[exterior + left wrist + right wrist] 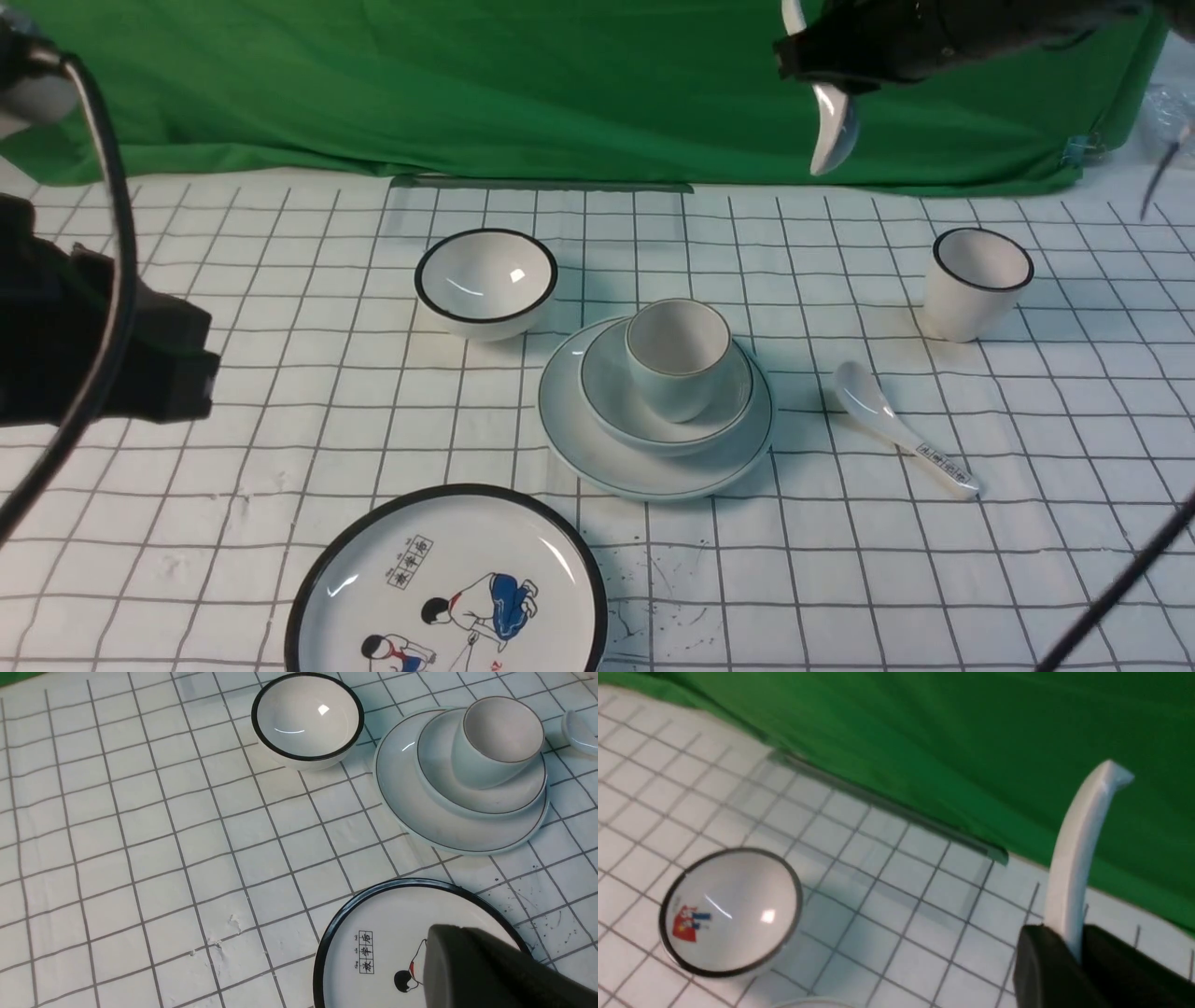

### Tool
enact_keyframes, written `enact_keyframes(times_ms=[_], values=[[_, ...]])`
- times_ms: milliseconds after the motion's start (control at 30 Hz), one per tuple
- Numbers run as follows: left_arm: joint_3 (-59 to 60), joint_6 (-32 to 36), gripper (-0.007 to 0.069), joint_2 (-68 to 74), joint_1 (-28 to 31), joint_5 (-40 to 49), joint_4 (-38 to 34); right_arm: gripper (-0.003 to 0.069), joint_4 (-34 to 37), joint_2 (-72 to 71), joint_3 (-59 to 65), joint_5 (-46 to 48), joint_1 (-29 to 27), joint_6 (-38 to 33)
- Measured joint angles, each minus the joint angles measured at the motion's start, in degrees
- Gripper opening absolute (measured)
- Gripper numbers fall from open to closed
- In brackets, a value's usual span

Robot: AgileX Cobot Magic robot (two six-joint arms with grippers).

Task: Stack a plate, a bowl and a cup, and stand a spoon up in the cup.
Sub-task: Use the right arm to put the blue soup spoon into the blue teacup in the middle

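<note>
Two plates come first: a cartoon plate (448, 579) at the bench's near edge, then mid-bench the plain plate (579, 439) carrying the bowl (607, 401) and cup (677, 373). A printed spoon (901, 425) lies toward the right edge. Left fingers (467, 961), closed together and empty, hang by the left edge. Right fingers (1045, 961), high above the far edge, pinch the handle of the plain spoon (831, 131).

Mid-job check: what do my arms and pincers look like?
Both are matte black. The left pincer is a boxy block with a thick black cable looping past it. The right pincer has blunt, rounded fingers. No markings show.
</note>
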Motion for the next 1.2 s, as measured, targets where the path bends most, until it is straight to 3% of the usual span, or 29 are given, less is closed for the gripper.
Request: enact_keyframes(times_ms=[33, 100, 133, 233, 433, 700, 833, 1067, 1200], values=[[0.0, 0.0, 0.0001, 0.0, 0.0, 0.0, 0.0, 0.0085, 0.0, -0.3, 2.2, -3.2, 0.6, -0.4], [0.0, 0.1, 0.0001, 0.0, 0.0, -0.7, 0.0, 0.0085, 0.3, -2.6, 15.8, -23.1, 5.1, -3.6], [0.0, 0.1, 0.0001, 0.0, 0.0, -0.7, 0.0, 0.0085, 0.3, -2.6, 15.8, -24.6, 5.8, -3.9], [0.0, 0.2, 0.0001, 0.0, 0.0, -1.0, -0.1, 0.0085, 0.5, -0.8, 24.7, -40.3, 10.0, -6.5], [0.0, 0.2, 0.0001, 0.0, 0.0, -1.1, -0.2, 0.0085, 0.6, 5.9, 27.0, -51.4, 13.5, -7.8], [0.0, 0.2, 0.0001, 0.0, 0.0, -1.0, -0.3, 0.0090, 1.1, 11.0, 27.0, -53.7, 13.4, -8.5], [0.0, 0.2, 0.0001, 0.0, 0.0, -1.0, -0.6, 0.0127, 1.1, 12.5, 27.1, -53.5, 13.4, -8.6], [0.0, 0.2, 0.0001, 0.0, 0.0, -0.9, -0.9, 0.0400, 1.2, 11.1, 27.2, -49.8, 13.4, -8.6], [0.0, 0.4, 0.0001, 0.0, 0.0, -0.9, -0.9, 0.0421, 1.3, 3.1, 27.3, -34.6, 13.3, -8.6]])
